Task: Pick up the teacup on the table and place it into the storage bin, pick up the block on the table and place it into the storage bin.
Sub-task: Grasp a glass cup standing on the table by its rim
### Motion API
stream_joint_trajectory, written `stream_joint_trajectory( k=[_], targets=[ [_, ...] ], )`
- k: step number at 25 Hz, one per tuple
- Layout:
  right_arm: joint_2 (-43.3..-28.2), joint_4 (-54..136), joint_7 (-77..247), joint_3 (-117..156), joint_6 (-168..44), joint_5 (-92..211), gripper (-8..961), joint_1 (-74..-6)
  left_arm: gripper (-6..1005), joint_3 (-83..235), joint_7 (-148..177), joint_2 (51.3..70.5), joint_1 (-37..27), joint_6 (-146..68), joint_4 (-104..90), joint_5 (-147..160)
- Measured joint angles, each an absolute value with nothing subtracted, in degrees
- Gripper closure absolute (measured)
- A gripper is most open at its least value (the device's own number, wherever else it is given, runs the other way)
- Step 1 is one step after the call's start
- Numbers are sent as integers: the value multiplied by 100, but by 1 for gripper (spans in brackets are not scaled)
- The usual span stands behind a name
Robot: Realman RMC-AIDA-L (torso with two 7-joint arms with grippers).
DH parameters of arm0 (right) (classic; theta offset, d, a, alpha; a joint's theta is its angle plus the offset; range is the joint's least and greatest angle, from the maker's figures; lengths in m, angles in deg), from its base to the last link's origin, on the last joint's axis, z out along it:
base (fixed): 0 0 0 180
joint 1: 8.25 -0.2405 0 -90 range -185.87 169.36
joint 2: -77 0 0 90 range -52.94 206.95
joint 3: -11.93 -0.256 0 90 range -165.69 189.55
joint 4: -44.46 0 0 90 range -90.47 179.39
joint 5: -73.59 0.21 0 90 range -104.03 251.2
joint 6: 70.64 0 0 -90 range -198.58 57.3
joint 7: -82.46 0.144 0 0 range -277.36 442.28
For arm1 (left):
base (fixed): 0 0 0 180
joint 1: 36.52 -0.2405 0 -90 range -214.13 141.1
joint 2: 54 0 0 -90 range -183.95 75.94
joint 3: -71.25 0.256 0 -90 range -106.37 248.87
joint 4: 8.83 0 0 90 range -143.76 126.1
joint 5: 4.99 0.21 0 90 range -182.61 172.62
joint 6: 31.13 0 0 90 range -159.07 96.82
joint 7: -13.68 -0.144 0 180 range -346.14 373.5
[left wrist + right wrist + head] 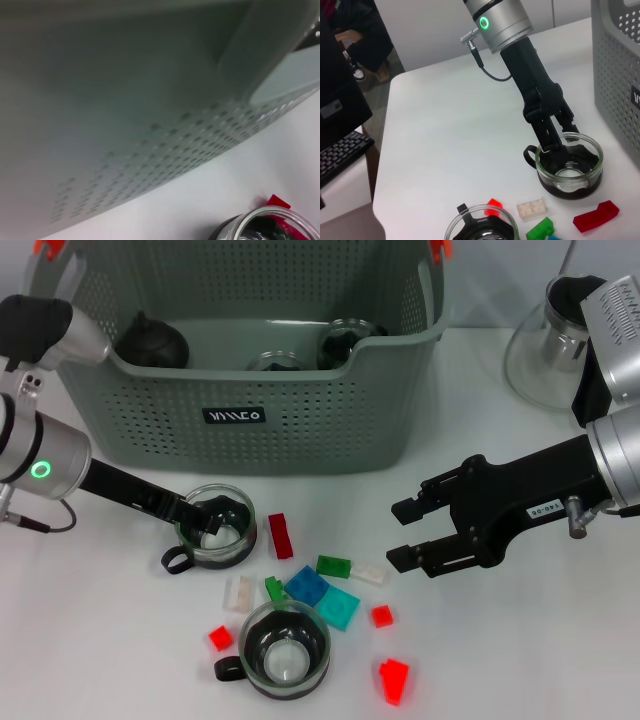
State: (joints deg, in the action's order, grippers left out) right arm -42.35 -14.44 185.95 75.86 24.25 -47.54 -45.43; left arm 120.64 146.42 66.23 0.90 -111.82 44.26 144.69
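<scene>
Left gripper [213, 520] found down at the rim of the teacup [215, 529], the glass cup standing on the table [500, 660] just in front of the storage bin [250, 370], below and slightly to the left of the bin's black label [234, 416]. One finger [551, 134] seen reaching over the cup's rim into the bowl, others [568, 119] outside the wall on the side toward the bin; jaws astride the glass, still open and not yet closed on it. Cup resting on the table, not lifted. Cup handle [176, 560] pointing away from the bin, toward the robot. Relation governing the next move, judged from the layout: bin directly behind the cup, its front wall rising well above the cup rim (the left wrist view is filled with that perforated wall at close range), so travel probably up first, then over the wall. Left arm plainly the nearer to this cup. Right gripper [408, 534] hovering above the table, well apart from the bin's front right corner, fingers partly open and holding nothing, pointed toward the scattered blocks. Red block [281, 535] lying just beside the teacup, long axis running toward the bin. Second cup [286, 648] standing farther from the bin, beyond the blocks.
</scene>
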Motion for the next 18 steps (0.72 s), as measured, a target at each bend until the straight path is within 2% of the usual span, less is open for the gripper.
stream_joint_trajectory(
  k=[18],
  targets=[
    [-4235,-1442,18590,7573,2387,-4752,340,-4543,214,12289,14627,6666,96,-10924,4293,14494]
  ],
)
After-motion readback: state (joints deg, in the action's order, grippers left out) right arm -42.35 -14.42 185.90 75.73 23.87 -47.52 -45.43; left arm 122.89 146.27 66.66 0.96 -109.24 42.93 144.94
